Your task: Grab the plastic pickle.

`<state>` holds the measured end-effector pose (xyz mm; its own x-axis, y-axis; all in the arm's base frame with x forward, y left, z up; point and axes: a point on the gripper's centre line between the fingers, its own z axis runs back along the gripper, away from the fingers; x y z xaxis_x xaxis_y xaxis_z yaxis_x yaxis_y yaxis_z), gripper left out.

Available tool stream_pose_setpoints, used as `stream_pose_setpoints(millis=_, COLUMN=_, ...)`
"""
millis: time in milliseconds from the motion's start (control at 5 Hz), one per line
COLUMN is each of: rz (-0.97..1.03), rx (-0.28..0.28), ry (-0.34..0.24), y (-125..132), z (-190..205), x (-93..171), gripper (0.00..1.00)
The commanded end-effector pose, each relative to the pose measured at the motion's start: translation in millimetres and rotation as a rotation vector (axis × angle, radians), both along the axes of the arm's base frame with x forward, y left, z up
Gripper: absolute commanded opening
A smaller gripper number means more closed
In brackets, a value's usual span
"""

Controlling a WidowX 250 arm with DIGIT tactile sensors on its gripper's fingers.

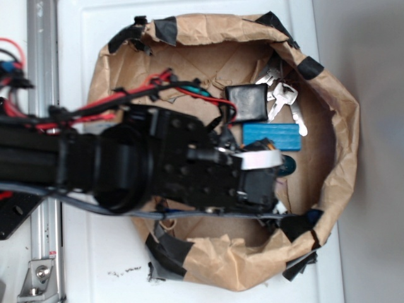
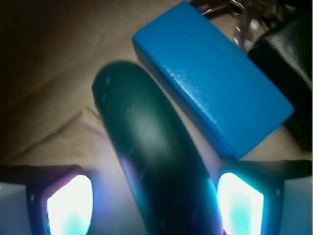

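Exterior: our gripper (image 1: 278, 165) low inside paper bag (image 1: 344, 126), arm hiding most. Plastic pickle (image 1: 288, 165) shows only as dark sliver just below blue block (image 1: 272, 136).

Wrist: we see pickle (image 2: 151, 161) between fingers (image 2: 68, 203), spread wide either side, not clamped. Long axis runs away from us, across closing line, beside block (image 2: 215, 93).

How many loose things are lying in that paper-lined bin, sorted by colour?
Dark green: 1, the plastic pickle, lying between the fingers of the gripper
Blue: 1, the blue block
Black: 1, the black pad
Silver: 1, the bunch of keys
Total: 4
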<state>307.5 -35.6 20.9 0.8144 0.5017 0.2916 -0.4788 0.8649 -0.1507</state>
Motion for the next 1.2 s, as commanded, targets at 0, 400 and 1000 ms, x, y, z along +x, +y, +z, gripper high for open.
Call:
stream_pose_setpoints(millis=0, rz=-0.091, rx=-0.011, ry=-0.041, y=10.9, z=23.7, x=13.9, gripper=0.00)
stream_pose_setpoints(millis=400, rz=-0.144, rx=-0.073, ry=-0.109, y=20.0, z=102.5, x=-10.9, gripper=0.00)
stream_pose_setpoints(millis=1000, rz=-0.092, rx=0.032, ry=-0.005, y=11.5, z=133.0, x=-54.1, gripper=0.00)
